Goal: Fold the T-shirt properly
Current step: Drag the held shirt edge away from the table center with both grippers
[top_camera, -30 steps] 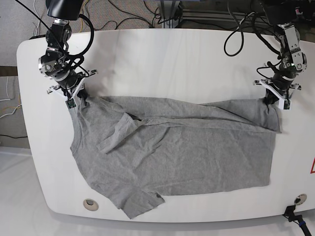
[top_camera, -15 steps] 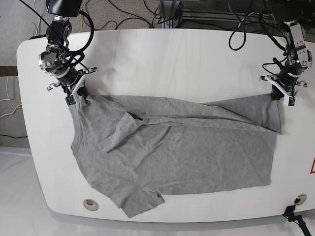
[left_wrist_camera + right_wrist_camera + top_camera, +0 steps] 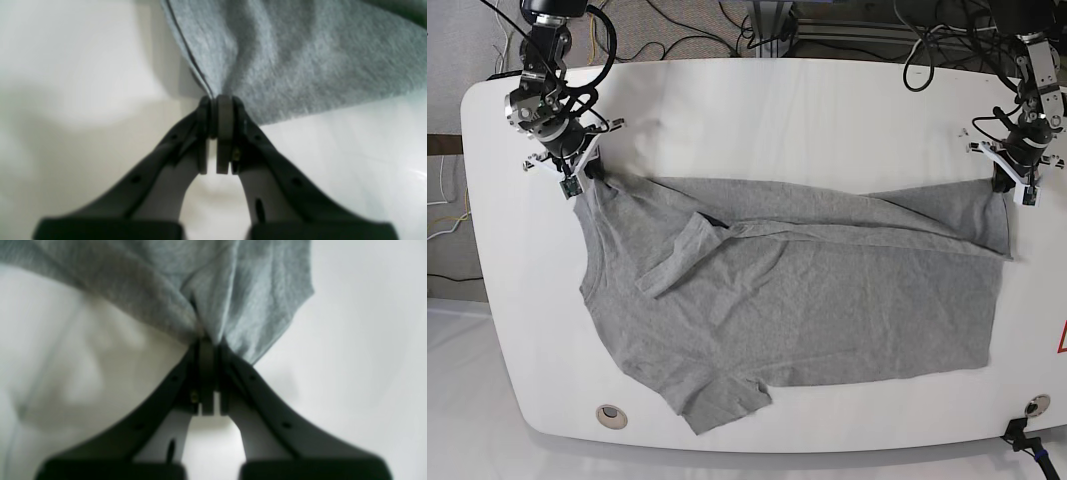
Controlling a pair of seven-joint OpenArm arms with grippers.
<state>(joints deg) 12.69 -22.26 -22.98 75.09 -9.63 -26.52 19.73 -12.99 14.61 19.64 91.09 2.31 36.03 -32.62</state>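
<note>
Two grippers are clenching far corners of the T-shirt [image 3: 797, 300]: the left gripper [image 3: 218, 100] is pinching a hemmed edge, the right gripper [image 3: 206, 340] a bunched corner. Held apart, they are likely stretching the top edge taut so the cloth, lying across the white table [image 3: 777, 110], is flattening for folding.

The T-shirt [image 3: 797, 310] lies spread across the middle of the counter [image 3: 777, 110], reaching nearly from one side to the other. The right gripper [image 3: 577, 180] sits at the shirt's far corner on the base view's left, the left gripper [image 3: 1010, 190] at its far corner on that view's right, each with jaws pinched on the cloth. Cables [image 3: 687, 25] lie behind the counter's far edge. A sleeve [image 3: 722, 405] points toward the near edge.
</note>
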